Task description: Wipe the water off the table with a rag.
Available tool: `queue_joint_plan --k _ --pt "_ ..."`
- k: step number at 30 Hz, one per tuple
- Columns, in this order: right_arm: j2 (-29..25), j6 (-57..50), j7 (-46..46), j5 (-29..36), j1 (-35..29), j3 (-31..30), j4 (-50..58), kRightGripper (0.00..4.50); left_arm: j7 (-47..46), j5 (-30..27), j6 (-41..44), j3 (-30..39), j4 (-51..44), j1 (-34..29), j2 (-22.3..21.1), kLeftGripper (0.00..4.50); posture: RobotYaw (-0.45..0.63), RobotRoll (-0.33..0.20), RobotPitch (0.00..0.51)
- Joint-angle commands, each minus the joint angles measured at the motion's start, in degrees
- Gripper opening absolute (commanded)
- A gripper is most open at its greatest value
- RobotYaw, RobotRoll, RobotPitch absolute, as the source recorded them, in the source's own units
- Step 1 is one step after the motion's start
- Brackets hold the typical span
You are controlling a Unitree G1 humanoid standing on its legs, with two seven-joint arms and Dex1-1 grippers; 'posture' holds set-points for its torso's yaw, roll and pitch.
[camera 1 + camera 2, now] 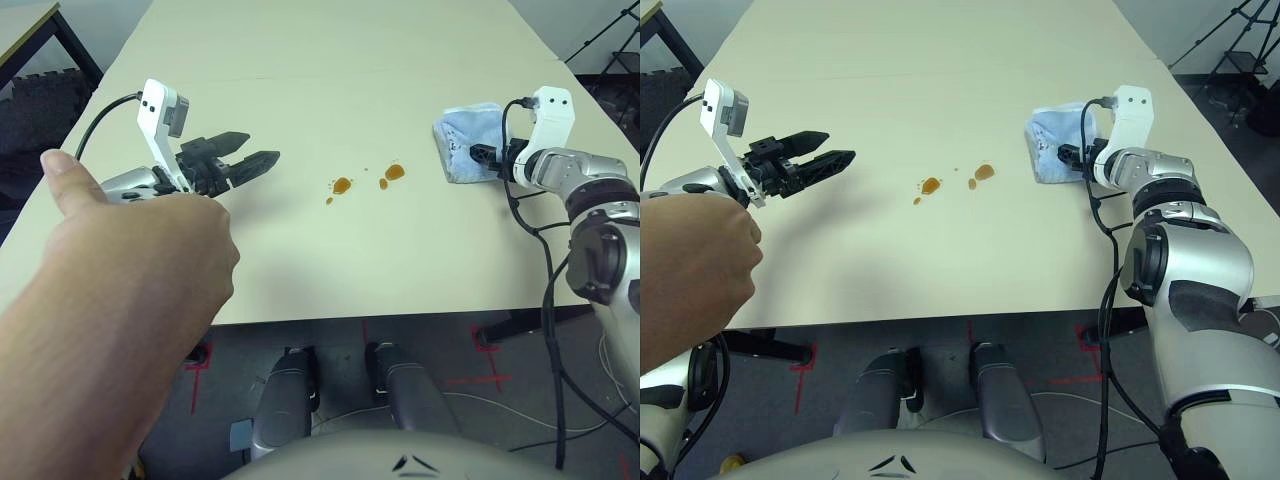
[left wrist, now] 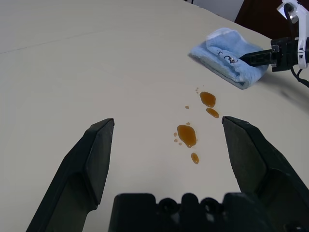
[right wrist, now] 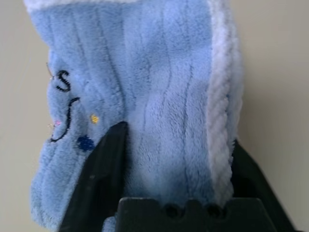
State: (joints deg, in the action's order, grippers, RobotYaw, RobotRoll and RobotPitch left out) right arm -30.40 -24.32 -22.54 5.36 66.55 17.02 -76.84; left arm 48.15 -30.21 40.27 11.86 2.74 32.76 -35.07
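Observation:
Amber drops of water (image 1: pixel 342 185) lie mid-table, a second drop (image 1: pixel 394 172) just right of the first; the left wrist view shows them too (image 2: pixel 186 134). The light-blue rag (image 1: pixel 463 140) sits folded on the pale table (image 1: pixel 330 60) at the right. My right gripper (image 1: pixel 480 156) is at the rag's near edge, open, its fingers (image 3: pixel 110 159) straddling a thick fold of the rag (image 3: pixel 164 96). My left gripper (image 1: pixel 258 148) hovers open and empty left of the drops, pointing toward them, fingers (image 2: pixel 96 154) spread wide.
A person's hand (image 1: pixel 130 300) reaches in from the lower left and hovers in front of my left forearm. A dark-framed side table (image 1: pixel 30 25) stands at the far left. Cables hang off my right arm (image 1: pixel 545 300) over the table's near right edge.

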Motion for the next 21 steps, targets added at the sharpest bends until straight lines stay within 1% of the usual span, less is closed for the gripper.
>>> queue_joint_plan --k 1,6,9,12,16,21 --pt "0.09 0.07 0.03 -0.90 -1.02 0.13 -0.94 1.95 -0.15 0.06 -0.26 -0.37 -0.01 0.08 -0.72 4.50 0.04 0.000 0.180" --pt "-0.32 0.40 -0.61 -1.24 -0.50 -0.09 -0.83 0.06 -0.31 0.66 -0.94 -1.03 1.06 0.78 -0.33 4.50 0.02 0.000 0.177" --pt "-0.57 -0.15 -1.05 -0.21 0.46 0.92 -0.69 0.02 -0.35 1.28 -1.83 -1.73 2.42 1.54 0.05 4.50 0.00 0.000 0.175" --pt "-0.76 -1.82 -0.75 2.90 2.06 4.17 -0.52 0.02 -0.25 2.00 -3.14 -2.46 4.17 2.41 0.48 4.50 -0.02 0.000 0.172" --pt "-1.11 -3.52 -0.62 5.35 3.79 6.95 -0.14 0.02 -0.12 2.82 -4.89 -3.38 6.58 3.47 1.30 4.50 -0.04 0.000 0.169" --pt "-1.33 -5.88 -1.73 7.17 6.19 8.26 0.48 0.02 0.27 3.65 -6.87 -4.37 9.38 4.81 2.33 4.50 -0.07 0.000 0.165"
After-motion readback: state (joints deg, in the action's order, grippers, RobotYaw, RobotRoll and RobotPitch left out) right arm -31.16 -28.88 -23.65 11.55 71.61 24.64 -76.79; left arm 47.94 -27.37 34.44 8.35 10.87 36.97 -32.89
